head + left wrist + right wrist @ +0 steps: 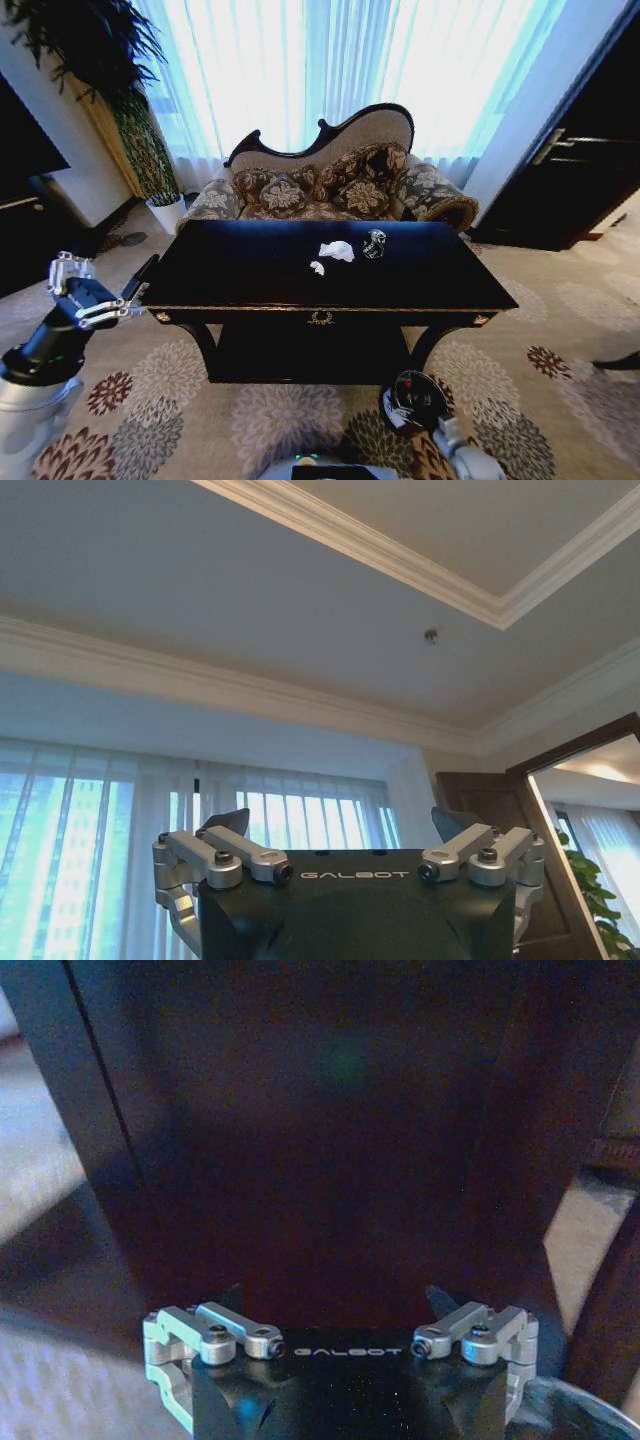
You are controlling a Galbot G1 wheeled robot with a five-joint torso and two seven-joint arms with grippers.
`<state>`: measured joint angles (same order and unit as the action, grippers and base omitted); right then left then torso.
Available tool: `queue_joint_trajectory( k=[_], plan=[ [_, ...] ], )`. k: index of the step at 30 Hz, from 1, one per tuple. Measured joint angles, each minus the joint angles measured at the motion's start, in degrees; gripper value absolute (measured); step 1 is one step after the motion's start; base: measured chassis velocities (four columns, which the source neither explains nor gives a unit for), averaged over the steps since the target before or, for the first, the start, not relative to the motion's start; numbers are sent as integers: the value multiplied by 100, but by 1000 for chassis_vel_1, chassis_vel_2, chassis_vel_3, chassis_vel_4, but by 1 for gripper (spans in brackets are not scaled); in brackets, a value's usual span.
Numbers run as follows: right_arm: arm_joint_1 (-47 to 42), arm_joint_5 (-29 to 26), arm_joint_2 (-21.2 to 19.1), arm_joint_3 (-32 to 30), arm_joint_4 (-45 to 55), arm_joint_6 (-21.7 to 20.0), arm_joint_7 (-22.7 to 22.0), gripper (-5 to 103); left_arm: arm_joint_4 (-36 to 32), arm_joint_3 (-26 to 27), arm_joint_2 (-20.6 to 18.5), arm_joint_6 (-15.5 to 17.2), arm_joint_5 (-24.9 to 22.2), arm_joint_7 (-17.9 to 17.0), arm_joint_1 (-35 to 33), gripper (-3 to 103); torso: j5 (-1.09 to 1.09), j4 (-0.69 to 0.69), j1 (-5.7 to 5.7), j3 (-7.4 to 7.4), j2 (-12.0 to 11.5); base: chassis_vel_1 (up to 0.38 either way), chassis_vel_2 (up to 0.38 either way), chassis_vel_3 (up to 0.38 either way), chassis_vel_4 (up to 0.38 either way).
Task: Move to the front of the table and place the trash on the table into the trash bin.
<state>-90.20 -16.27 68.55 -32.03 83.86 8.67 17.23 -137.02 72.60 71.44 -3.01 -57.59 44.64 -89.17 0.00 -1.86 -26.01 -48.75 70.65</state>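
Glossy near-black table [250, 270] with small gold ornaments, white crumpled paper balls [336, 250] and a dark shiny item [374, 243] on top, dark bin [415, 400] with red and pale patches below, beige carpet [290, 420] patterned in maroon and grey flowers, floral brown-and-cream sofa [340, 190] behind.
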Motion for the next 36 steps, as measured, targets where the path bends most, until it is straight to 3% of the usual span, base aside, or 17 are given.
queue_joint_trajectory(
  k=[11,19,31,36],
  plan=[
    [-684,-672,378,-286,1900,-2,-318,100,1,102,0,-3,14,-28,-22,100,-3,0,0,0,0,0,0,0,0],
    [-904,-1446,342,-505,3094,-428,-568,100,17,153,-7,-14,6,-45,-39,100,-2,1,0,0,0,0,0,0,0],
    [-892,-1780,395,-488,4009,-650,-914,100,41,191,-25,-16,-13,-107,-31,100,-1,0,0,0,0,0,0,0,0],
    [-637,-1840,131,-383,4163,-400,-1198,100,68,322,21,-24,-92,-210,-49,100,-1,0,0,0,0,0,0,0,0]
  ],
)
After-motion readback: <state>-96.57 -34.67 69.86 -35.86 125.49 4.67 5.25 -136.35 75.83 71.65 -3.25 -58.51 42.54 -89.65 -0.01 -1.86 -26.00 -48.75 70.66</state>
